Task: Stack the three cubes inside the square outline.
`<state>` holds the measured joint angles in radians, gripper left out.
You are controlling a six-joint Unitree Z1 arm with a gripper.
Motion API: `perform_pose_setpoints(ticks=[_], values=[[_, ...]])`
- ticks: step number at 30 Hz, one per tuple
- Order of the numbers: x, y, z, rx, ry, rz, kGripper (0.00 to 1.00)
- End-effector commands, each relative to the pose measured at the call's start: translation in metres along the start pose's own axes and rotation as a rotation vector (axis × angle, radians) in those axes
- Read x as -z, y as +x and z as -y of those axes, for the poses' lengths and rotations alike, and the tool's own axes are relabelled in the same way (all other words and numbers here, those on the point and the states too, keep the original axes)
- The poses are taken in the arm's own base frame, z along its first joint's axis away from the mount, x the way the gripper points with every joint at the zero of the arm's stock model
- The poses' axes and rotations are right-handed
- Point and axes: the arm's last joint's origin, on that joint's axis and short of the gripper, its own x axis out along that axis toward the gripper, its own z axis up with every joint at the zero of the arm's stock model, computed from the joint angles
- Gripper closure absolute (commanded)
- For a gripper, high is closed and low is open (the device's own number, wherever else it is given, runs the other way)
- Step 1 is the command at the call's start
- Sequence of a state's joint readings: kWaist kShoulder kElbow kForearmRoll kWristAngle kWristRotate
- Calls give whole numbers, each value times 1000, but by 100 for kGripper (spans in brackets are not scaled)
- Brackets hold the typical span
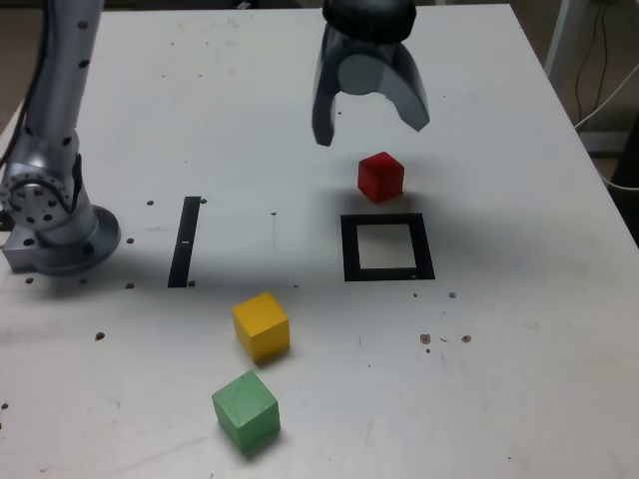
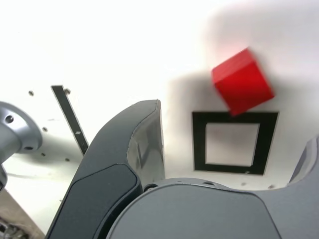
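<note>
My gripper [image 1: 370,127] hangs open above the table, just behind the red cube [image 1: 380,177], with nothing between its fingers. The red cube [image 2: 242,81] rests on the table right behind the square outline [image 1: 387,247], outside it. The square outline [image 2: 234,142] has a white centre with nothing in it. Nearer the front, the yellow cube [image 1: 262,325] sits to the exterior view's left of the outline, and the green cube [image 1: 246,410] lies just in front of the yellow one. Neither of those two shows in the wrist view.
A narrow black strip [image 1: 185,241] lies on the white table [image 1: 519,379] to the exterior view's left of the outline. The arm's silver base [image 1: 50,215] stands at the far left edge. Cables and a frame leg show beyond the right edge.
</note>
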<state>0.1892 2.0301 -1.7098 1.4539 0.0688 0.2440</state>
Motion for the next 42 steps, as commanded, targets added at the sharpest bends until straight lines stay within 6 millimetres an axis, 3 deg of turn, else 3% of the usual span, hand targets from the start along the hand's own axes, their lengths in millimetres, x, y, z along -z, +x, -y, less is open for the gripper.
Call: perform_pose_setpoints(ticks=[1, 10, 18, 34, 42], values=[[-5, 3, -7, 3, 3, -8, 1], [-17, 14, -30, 17, 6, -26, 1], [-15, 16, -34, 9, 39, -33, 1], [-22, 13, -32, -70, 380, 3, 1], [-25, 23, -28, -68, 525, 33, 1]])
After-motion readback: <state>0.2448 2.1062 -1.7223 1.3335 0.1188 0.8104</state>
